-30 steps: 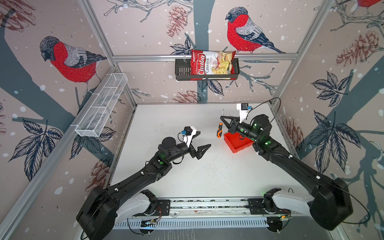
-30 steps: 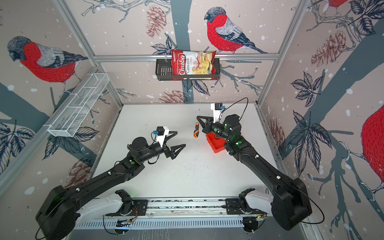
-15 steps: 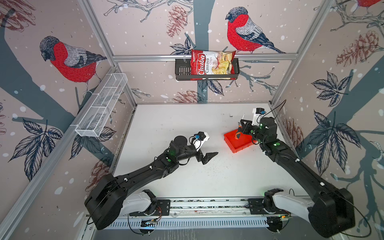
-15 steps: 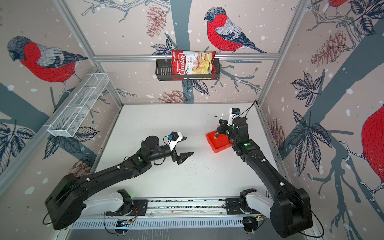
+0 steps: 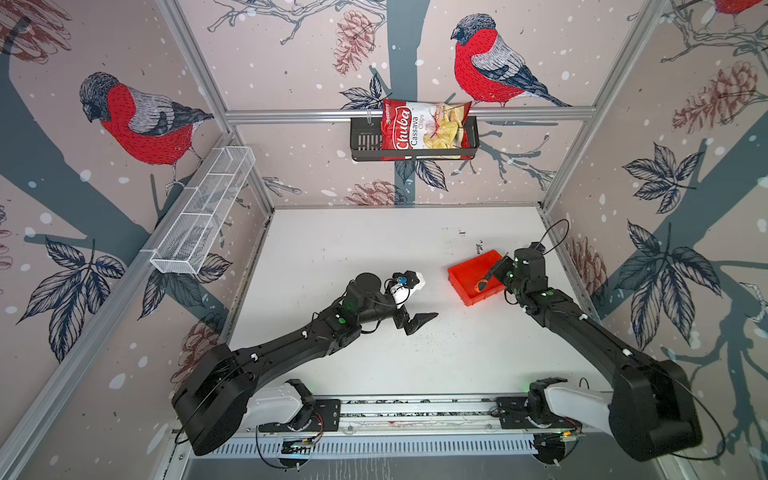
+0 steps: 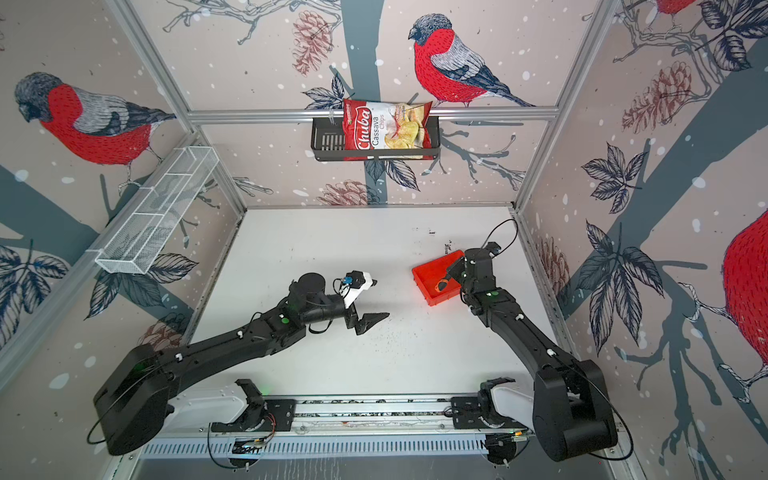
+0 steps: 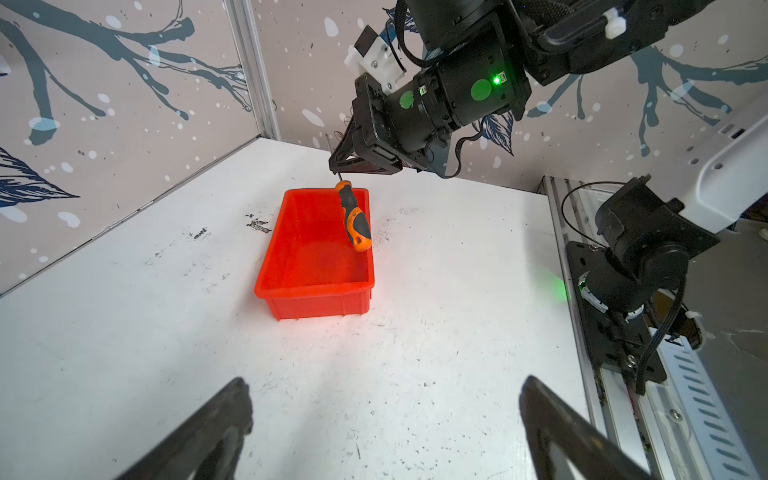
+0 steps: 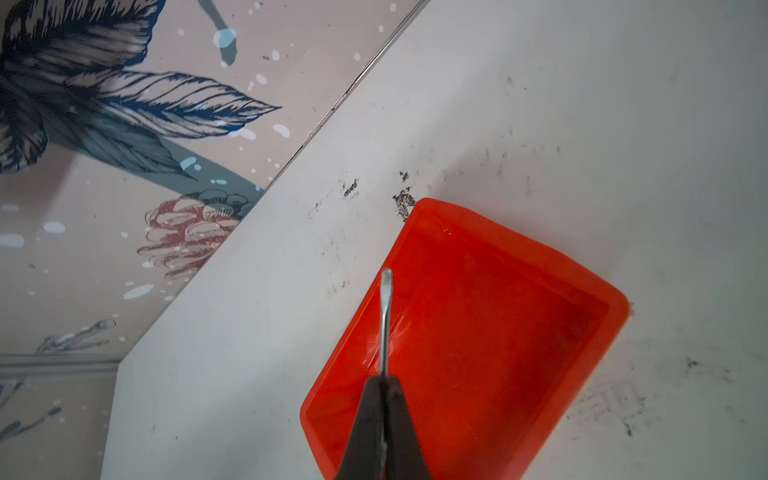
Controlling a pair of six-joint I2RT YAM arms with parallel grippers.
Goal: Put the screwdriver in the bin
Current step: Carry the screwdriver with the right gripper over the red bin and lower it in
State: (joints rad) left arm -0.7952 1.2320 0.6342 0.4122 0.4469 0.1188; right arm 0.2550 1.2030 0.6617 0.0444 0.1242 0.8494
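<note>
The right gripper clamped the screwdriver by its shaft, handle hanging over the bin on the right of the table, close to its near wall, so lowering before release looked wisest; the left gripper gaped empty.

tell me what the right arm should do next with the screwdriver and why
Probably open the right gripper. It is shut on the shaft of the screwdriver, whose handle hangs over the inside of the bin, near one long wall, so letting go should drop it in. The left gripper is open and apart from the bin.
</note>
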